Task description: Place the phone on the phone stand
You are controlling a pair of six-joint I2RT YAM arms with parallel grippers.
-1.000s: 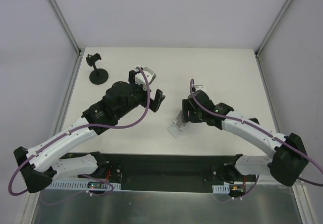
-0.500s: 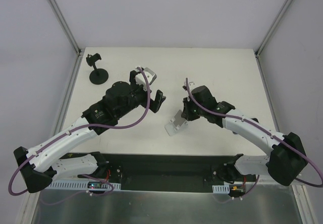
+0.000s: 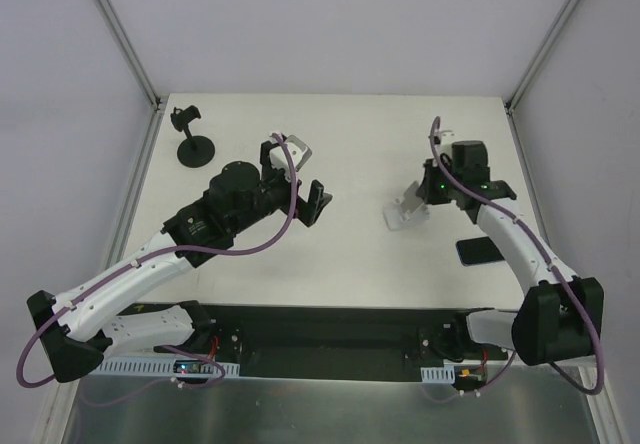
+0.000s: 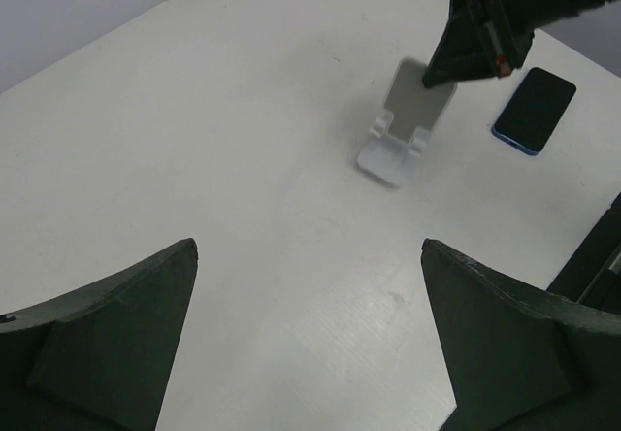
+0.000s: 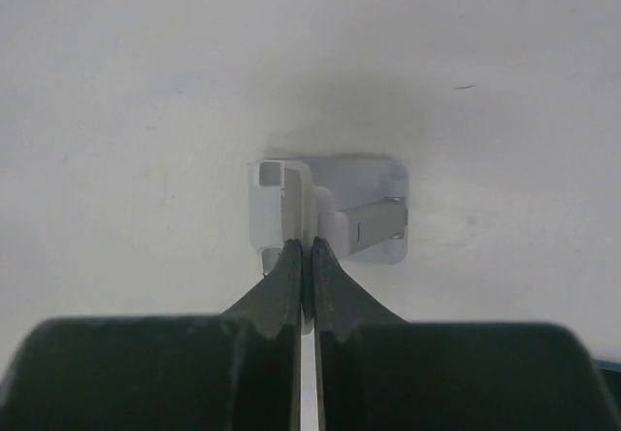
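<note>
— White table point(image 3: 350, 124), grey walls, top view. Task state?
— Not done. Phone point(image 3: 478, 251) lies flat on the table, behind the right pincer point(image 3: 430, 192) toward that arm's base, well apart from it. Stand point(image 3: 405, 211) is just left of that pincer, which is clamped on its back plate. Stand bears nothing.
— Left pincer point(image 3: 302, 174)?
— Spread wide, holding nothing, well left of the stand. Pole stand point(image 3: 190, 141) is beyond it, at the far corner.
— Room?
— Bare stretch between the two pincers. Table's right edge is near the right pincer. Phone sits close to the near edge.
— Left wrist view?
— Own fingers point(image 4: 107, 344) far apart, low in frame. Ahead, the right pincer point(image 4: 441, 67) pinches the top of the stand point(image 4: 400, 130), with the phone point(image 4: 534, 109) to its right. Stand is blurred; cannot tell if its base rests or hangs.
— Right wrist view?
— Fingers point(image 5: 286, 285) together on the stand's point(image 5: 349, 217) thin plate edge. Bare table all round.
— What's left?
— My reading: settle the stand, let go, fetch the phone, prop it on the plate.
</note>
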